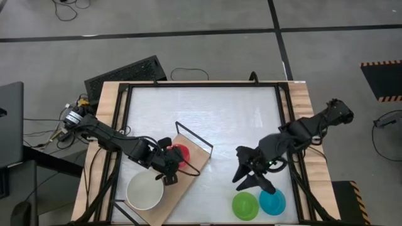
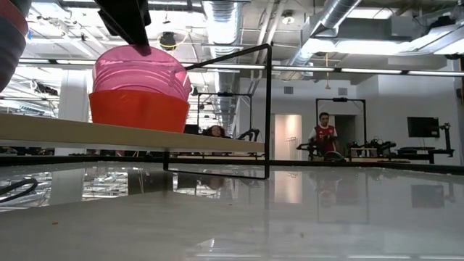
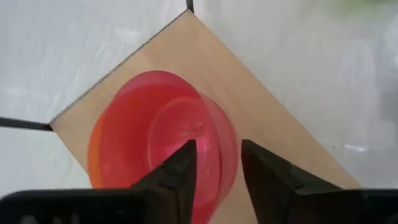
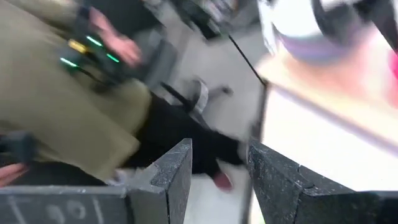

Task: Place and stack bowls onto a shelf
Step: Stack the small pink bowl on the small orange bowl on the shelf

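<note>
A magenta bowl point(image 3: 186, 137) sits nested in a red bowl point(image 3: 99, 149) on the light-wood shelf point(image 1: 198, 160), near its far end. In the low view the magenta bowl point(image 2: 141, 69) rises out of the red bowl point(image 2: 138, 110). My left gripper point(image 3: 217, 165) is open over them, with the magenta rim between its fingers. A cream-white bowl point(image 1: 144, 190) rests on the shelf's near end. Lime green point(image 1: 245, 204) and cyan point(image 1: 272, 201) bowls stand on the table's near right. My right gripper point(image 1: 251, 179) hovers open well above and beyond them. My left gripper comes from above, pointing down, astride the magenta bowl's rim point(image 3: 229, 146), with one finger point(image 3: 180, 171) inside the bowl and one outside. A finger's tip point(image 2: 138, 32) reaches the bowl's top. I cannot tell whether either finger touches the wall. The bowl rests in the red bowl.
The shelf's thin black wire frame point(image 1: 195, 135) stands up along its far end, beside the stacked bowls, and shows as a tall post point(image 2: 268, 109). The white tabletop point(image 1: 213, 119) stretches between the arms. A person in olive clothing point(image 4: 68, 118) stands beyond the table.
</note>
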You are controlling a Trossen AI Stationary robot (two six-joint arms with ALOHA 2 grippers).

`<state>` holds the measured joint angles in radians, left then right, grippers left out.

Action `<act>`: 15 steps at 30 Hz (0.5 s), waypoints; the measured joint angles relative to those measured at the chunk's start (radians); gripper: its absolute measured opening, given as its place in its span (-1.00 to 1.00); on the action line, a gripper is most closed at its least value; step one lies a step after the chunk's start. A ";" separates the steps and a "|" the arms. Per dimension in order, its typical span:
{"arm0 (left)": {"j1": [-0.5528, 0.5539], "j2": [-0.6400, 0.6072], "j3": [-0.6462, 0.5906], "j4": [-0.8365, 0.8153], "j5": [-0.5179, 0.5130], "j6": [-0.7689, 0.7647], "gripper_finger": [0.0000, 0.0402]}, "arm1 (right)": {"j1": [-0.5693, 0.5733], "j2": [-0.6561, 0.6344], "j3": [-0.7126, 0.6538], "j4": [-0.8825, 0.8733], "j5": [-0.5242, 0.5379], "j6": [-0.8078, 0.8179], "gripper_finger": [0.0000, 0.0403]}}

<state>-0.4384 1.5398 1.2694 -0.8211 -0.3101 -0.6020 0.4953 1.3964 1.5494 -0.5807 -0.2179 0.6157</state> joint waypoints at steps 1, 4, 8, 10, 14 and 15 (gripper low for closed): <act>0.000 0.000 0.000 0.001 0.008 -0.013 -0.42 | 0.011 0.000 0.000 -0.046 0.022 0.013 -0.11; 0.000 0.000 0.010 -0.007 0.023 -0.028 -0.41 | 0.050 0.006 -0.003 -0.184 0.098 0.051 -0.11; 0.000 0.000 0.060 -0.009 0.022 -0.018 -0.60 | 0.096 0.019 -0.043 -0.234 0.165 0.096 -0.11; 0.000 0.000 0.095 -0.017 0.009 -0.001 -0.76 | 0.110 0.023 -0.058 -0.223 0.167 0.117 -0.11; -0.008 -0.003 0.120 -0.018 -0.069 -0.024 -0.97 | 0.126 0.035 -0.094 -0.230 0.167 0.176 -0.11; -0.013 -0.003 0.117 -0.022 -0.104 -0.038 -0.98 | 0.130 0.035 -0.104 -0.225 0.168 0.196 -0.11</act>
<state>-0.4516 1.5372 1.3861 -0.8436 -0.4138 -0.6399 0.6258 1.4319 1.4451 -0.8055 -0.0501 0.8117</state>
